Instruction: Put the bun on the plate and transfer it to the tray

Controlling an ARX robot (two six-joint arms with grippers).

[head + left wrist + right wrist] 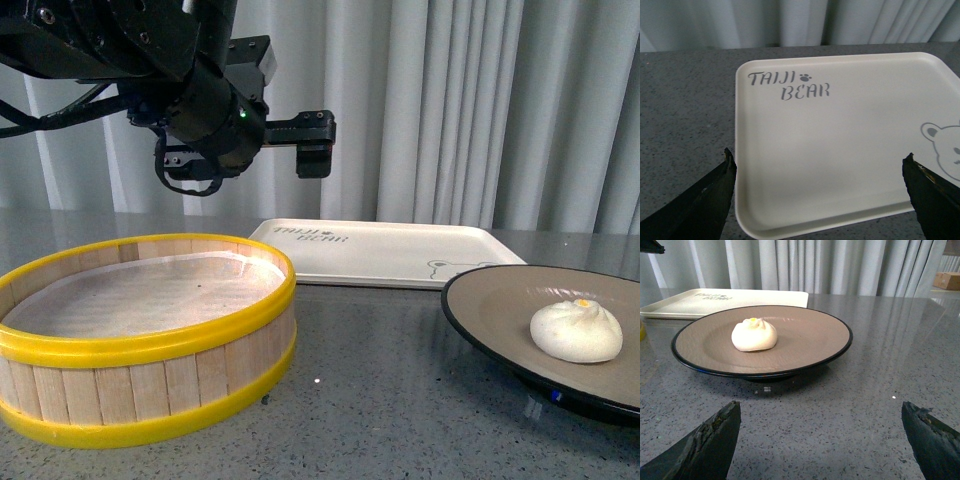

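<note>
Front view: the bun sits on the plate at the counter's right. The cream tray lies just behind, and a steamer basket stands left.

Left wrist view: the left jaws are spread and empty, looking down on the tray.

Right wrist view: the right jaws are spread and empty, low before the plate's near rim and not touching it. The plate likely moves next, so pinch the rim, keep it level and clear the tray's lip. The bun's pleated, yellow-dotted top points up. It is round, with no long axis.
</note>
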